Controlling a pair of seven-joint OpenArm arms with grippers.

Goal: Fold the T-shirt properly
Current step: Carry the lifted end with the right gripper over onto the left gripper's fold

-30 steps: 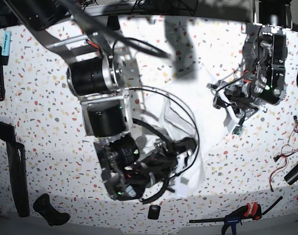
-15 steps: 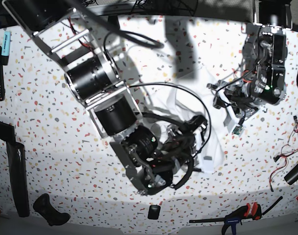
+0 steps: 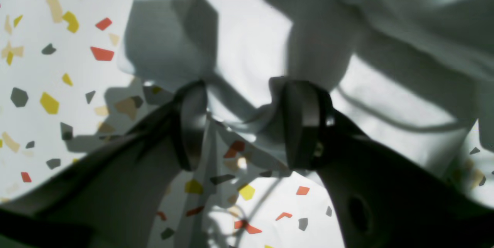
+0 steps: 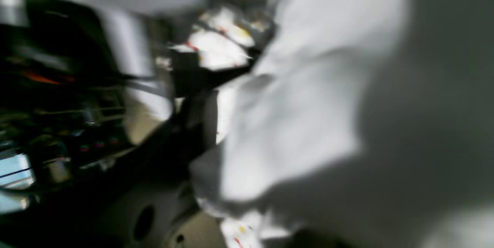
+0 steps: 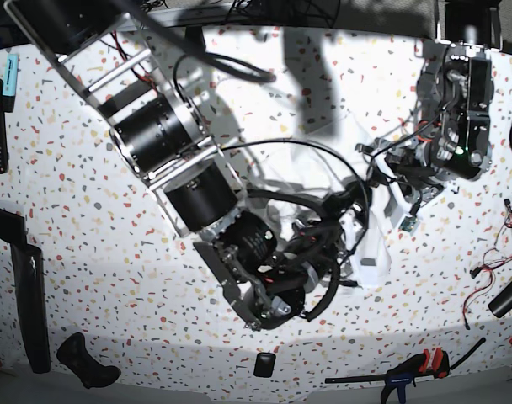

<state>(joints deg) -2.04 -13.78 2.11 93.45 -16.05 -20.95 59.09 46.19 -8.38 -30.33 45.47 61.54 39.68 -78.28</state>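
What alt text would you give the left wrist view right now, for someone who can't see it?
Seen from just behind it, the left gripper stands open, its two dark fingers apart over the edge of the white T-shirt. The crumpled, shadowed cloth fills the upper frame, and the speckled table shows at left and below between the fingers.

The plain white T-shirt [image 3: 266, 43] is thin, soft, matt cloth, creased into loose folds. The white bench [image 5: 79, 219] flecked with red, yellow and grey looks smooth and matt. The left hand's [image 3: 247, 124] dark fingers [image 3: 303, 124] are smooth, faintly glossy plastic.
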